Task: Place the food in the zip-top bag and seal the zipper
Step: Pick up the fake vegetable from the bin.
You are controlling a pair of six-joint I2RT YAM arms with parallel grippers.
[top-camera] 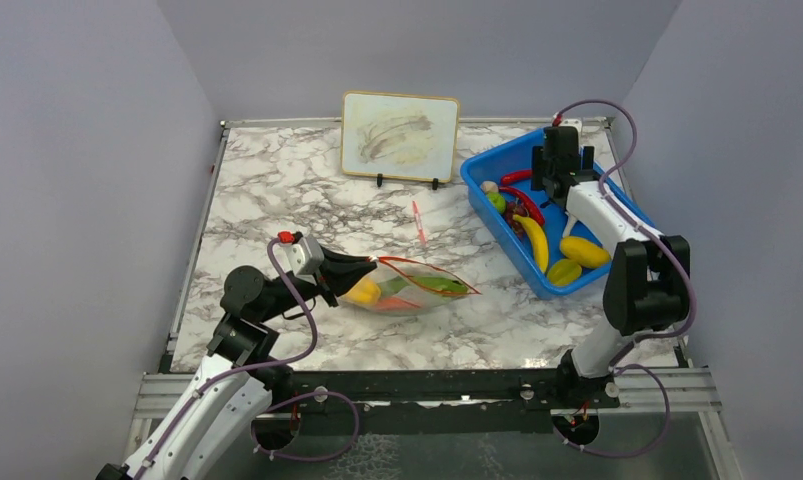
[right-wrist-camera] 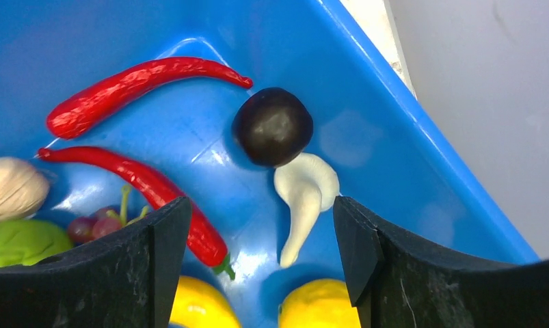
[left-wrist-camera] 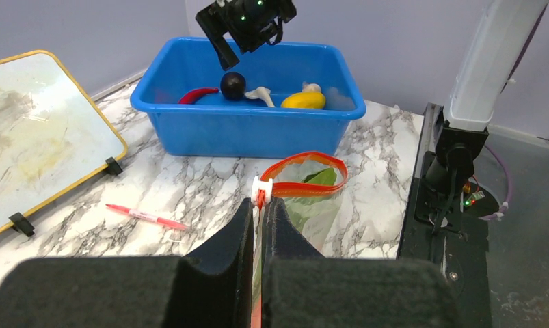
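The clear zip-top bag (top-camera: 409, 292) lies near the table's front, with yellow, orange and green food inside. Its red-orange zipper (left-wrist-camera: 305, 159) forms an open loop, and a green leafy piece (left-wrist-camera: 320, 179) shows through the mouth. My left gripper (left-wrist-camera: 260, 205) is shut on the bag's edge just behind the white slider. My right gripper (right-wrist-camera: 261, 205) hangs open over the far end of the blue bin (left-wrist-camera: 244, 130). A white mushroom (right-wrist-camera: 304, 198) lies below its fingers, on the bin floor. A dark round piece (right-wrist-camera: 273, 126) and two red chilies (right-wrist-camera: 131, 85) lie just beyond.
The bin also holds a banana (top-camera: 535, 240), yellow pieces (top-camera: 584, 251), a green piece (right-wrist-camera: 18, 242) and grapes (right-wrist-camera: 97, 225). A red-and-white pen (top-camera: 419, 222) lies behind the bag. A framed whiteboard (top-camera: 399, 135) stands at the back. Grey walls close three sides.
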